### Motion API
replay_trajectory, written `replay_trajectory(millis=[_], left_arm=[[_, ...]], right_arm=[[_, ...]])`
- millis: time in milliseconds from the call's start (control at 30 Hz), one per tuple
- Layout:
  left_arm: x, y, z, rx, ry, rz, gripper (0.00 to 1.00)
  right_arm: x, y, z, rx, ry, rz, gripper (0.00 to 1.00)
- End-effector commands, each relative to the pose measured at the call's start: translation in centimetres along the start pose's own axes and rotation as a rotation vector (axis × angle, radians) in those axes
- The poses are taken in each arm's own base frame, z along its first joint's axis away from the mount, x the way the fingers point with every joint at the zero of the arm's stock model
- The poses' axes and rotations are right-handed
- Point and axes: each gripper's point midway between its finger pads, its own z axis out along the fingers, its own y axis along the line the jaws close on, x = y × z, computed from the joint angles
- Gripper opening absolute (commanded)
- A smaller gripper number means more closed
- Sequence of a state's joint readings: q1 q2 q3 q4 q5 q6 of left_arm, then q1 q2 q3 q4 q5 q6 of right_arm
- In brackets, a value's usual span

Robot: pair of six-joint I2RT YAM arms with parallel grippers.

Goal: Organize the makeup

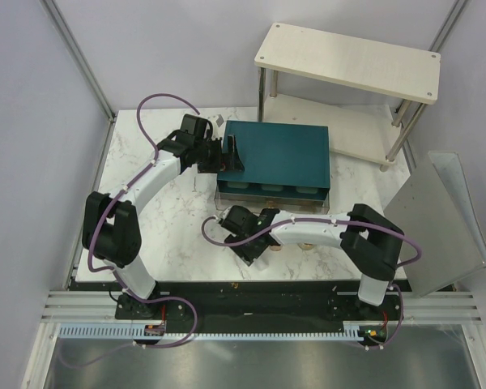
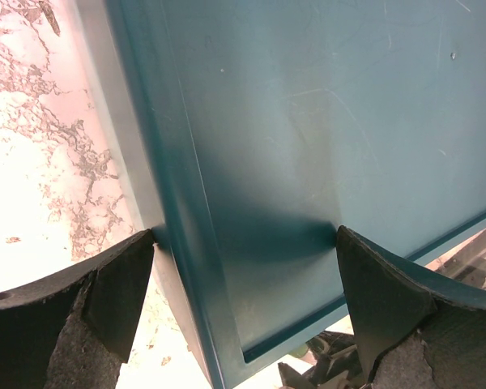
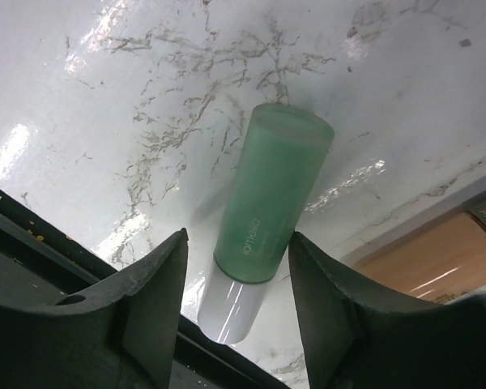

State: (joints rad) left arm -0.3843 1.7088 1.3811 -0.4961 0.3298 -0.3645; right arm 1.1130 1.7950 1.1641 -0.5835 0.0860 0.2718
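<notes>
Left gripper: jaws spread wide, holding nothing, teal box edge between its fingers. Right gripper: jaws parted, not clamped. Green tube lies on surface inside the gap, white cap nearest the gripper.

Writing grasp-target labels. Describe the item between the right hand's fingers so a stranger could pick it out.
On the marble table, find the teal box; the right hand hangs just before its near side. Flat on the marble between its fingers lies the mint-green tube. Only it has a green body and white cap, unlike the peach-tan item nearby.
</notes>
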Motion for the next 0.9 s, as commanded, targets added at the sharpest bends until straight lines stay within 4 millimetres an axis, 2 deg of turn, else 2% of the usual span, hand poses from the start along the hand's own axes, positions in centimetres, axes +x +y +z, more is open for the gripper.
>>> replay_trajectory(millis=[0,100,133,200,233,267,367,500,533,600,633,700,733,867], left_arm=[[2.8,1.2,1.0,-0.053,0.109,0.052,0.98],[2.8,1.3,1.0,-0.058,0.109,0.052,0.98],[2.8,1.4,1.1,-0.059,0.112,0.051,0.98],[2.9,1.4,1.1,-0.059,0.113,0.050,0.98],[2.9,1.4,1.1,-0.060,0.111,0.051,0.98],[2.8,1.4,1.1,-0.063,0.109,0.051,0.98],[2.6,1.4,1.0,-0.063,0.105,0.054,0.98],[2.7,1.4,1.1,-0.065,0.107,0.055,0.98],[2.7,1.5,1.1,-0.066,0.110,0.054,0.98],[2.7,1.5,1.1,-0.066,0.108,0.053,0.98],[2.7,1.4,1.2,-0.063,0.110,0.051,0.98],[2.6,1.4,1.2,-0.062,0.108,0.052,0.98],[2.6,1.4,1.2,-0.062,0.108,0.050,0.98],[2.6,1.4,1.3,-0.063,0.110,0.051,0.98]], right_arm=[[0.3,1.1,0.6,-0.019,0.000,-0.036,0.56],[0.9,1.6,0.6,-0.017,0.016,-0.057,0.41],[1.1,1.9,0.4,-0.020,0.022,-0.070,0.31],[1.2,2.0,0.2,-0.016,0.025,-0.086,0.19],[1.5,2.2,0.0,-0.012,0.033,-0.102,0.07],[1.3,2.4,-0.3,-0.012,0.028,-0.111,0.02],[0.7,3.0,-1.7,-0.018,0.018,-0.139,0.00],[-2.2,3.6,-5.8,-0.035,-0.073,-0.148,0.00],[-2.7,3.1,-6.8,-0.005,-0.087,-0.150,0.00],[-5.5,2.9,-9.8,0.012,-0.180,-0.144,0.00],[-7.2,2.0,-11.5,0.069,-0.233,-0.145,0.00],[-8.8,1.1,-13.5,0.123,-0.289,-0.154,0.00],[-10.2,0.3,-15.1,0.170,-0.336,-0.168,0.00],[-12.8,-1.8,-18.5,0.295,-0.438,-0.235,0.00]])
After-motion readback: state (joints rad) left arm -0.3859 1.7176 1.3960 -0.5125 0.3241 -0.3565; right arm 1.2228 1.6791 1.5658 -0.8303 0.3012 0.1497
